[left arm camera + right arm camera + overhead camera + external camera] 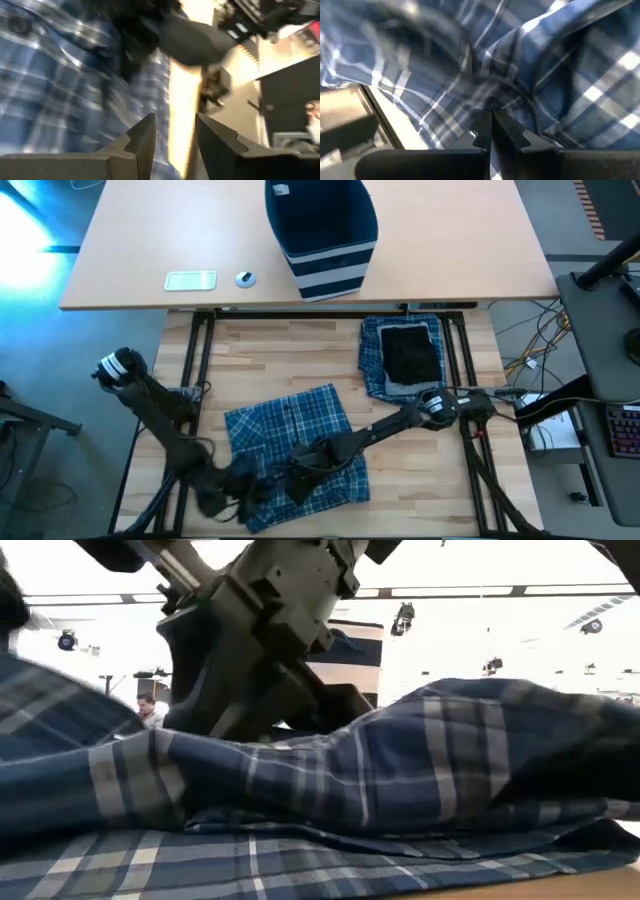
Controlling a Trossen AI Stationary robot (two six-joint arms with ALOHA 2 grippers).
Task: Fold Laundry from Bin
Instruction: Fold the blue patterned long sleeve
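The right gripper (491, 131), fingers pinched together on a shirt (290, 435) fold directly beneath it, is about to release it; the left gripper (175, 142), fingers apart beside the hem, holds nothing.

One soft navy fabric bin with pale stripes (322, 232) stood on the surface. Three cloth pieces lay out: a blue-and-white plaid garment (290, 442), a second folded plaid garment (378, 358), and a small black piece (411, 352) on top of it. There were two dark arms, each with one end effector, left (215, 502) and right (301, 476).
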